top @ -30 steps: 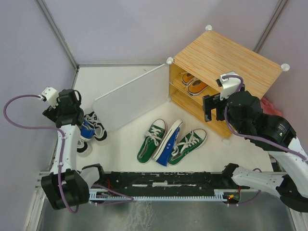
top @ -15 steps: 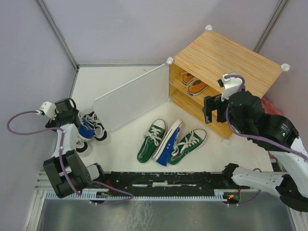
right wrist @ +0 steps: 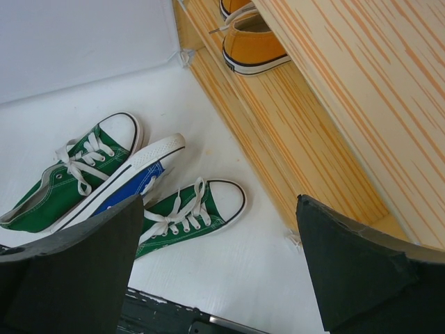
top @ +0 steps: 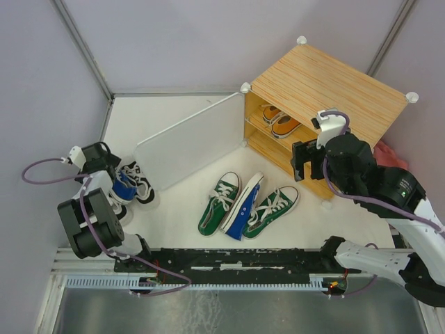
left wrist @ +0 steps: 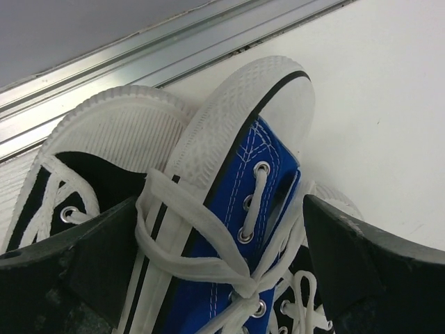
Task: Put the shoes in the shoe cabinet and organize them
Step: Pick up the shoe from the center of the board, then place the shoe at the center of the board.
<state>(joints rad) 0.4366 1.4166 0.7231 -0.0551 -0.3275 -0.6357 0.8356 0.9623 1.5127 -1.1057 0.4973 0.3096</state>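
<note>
While spread astride blue shoe (left wrist: 274, 160) left of shoe cabinet (top: 327, 87), left claw (left wrist: 219, 209): risks snagging laces (left wrist: 195, 268), dragging black shoe (left wrist: 97, 174) along. Right claw (right wrist: 220, 202) spread.

Light was bright, even, diffuse, from overhead. The shoe cabinet (top: 327, 87) had an evenly lit top and darker shelves. The shoes (top: 247, 202) just in front of it cast faint, soft shadows. Wrist views were blurred at lower corners.

Two orange sneakers (top: 286, 125), two green sneakers (top: 219, 203), two blue sneakers (top: 242, 207) and two black sneakers (top: 142, 183) are counted; one cabinet (top: 327, 83) is seen.
</note>
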